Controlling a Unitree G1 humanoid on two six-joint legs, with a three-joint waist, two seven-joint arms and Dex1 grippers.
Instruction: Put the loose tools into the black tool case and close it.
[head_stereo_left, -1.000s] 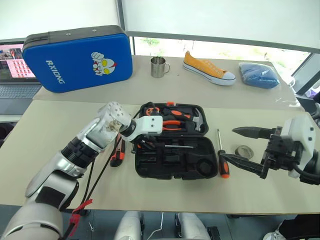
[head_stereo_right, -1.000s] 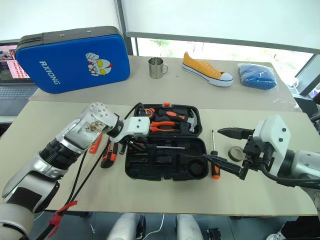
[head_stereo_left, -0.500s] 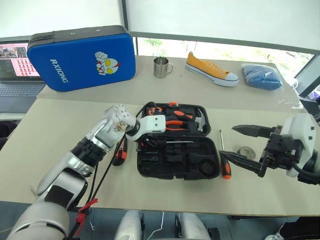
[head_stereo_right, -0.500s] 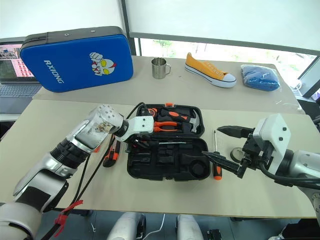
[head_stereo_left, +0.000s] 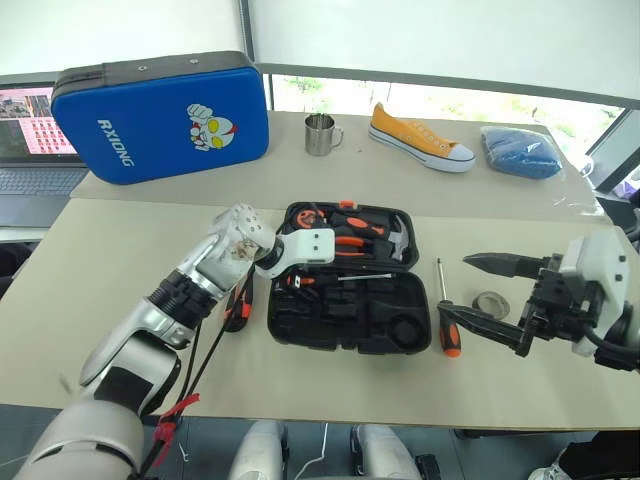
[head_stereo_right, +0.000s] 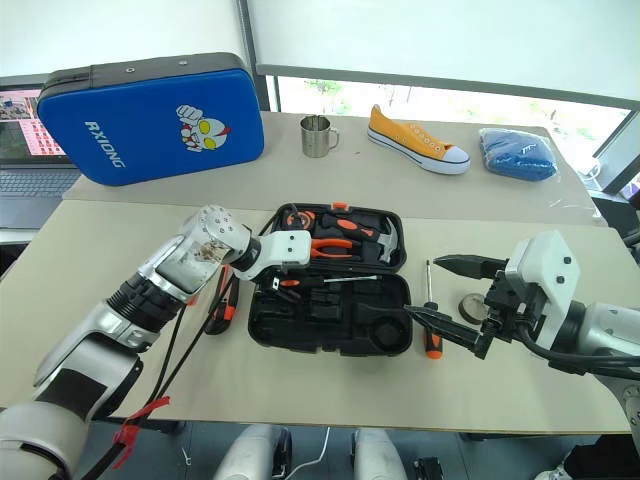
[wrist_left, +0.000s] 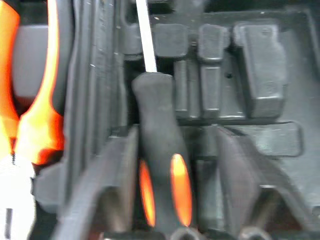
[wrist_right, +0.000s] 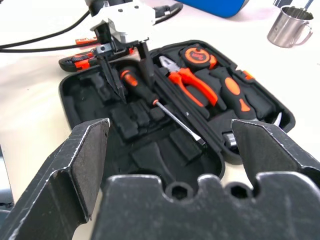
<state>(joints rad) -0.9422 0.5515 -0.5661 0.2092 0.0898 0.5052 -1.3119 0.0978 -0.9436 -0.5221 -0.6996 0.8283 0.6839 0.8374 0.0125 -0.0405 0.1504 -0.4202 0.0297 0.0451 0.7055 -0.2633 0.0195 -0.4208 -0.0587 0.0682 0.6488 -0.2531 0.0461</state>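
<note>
Open flat black plastic tool case (head_stereo_left: 345, 300) lying on the beige surface (head_stereo_left: 90, 270), its lid half holding orange-handled pliers (head_stereo_left: 350, 243), a hammer and a round tape measure. The left pincer (wrist_right: 125, 67) stands over the near-left part of the tray, fingers (wrist_left: 117, 185) parted on either side of the handle of a long screwdriver with an orange-and-black grip (wrist_right: 145, 92); the left wrist view shows a gap between handle and each finger, so the tool reads as released into its moulded slot, shaft running along the tray. The right pincer (head_stereo_left: 478, 295) hangs wide apart and empty to the right of the case.

Tools judged not yet stowed: a second long orange-and-black screwdriver (head_stereo_left: 444, 310) just beside the case's right edge, a small dark-grey tape roll (head_stereo_left: 489, 302) near it, and an orange-black utility knife (head_stereo_left: 238, 305) by the case's left edge. The slim small screwdriver cannot be made out.

Step in hand, as judged: seating the screwdriver. To do it well, lift the left pincer straight up without dragging the handle, and confirm the grip lies fully below the tray rim; a proud handle could stop the lid closing
</note>
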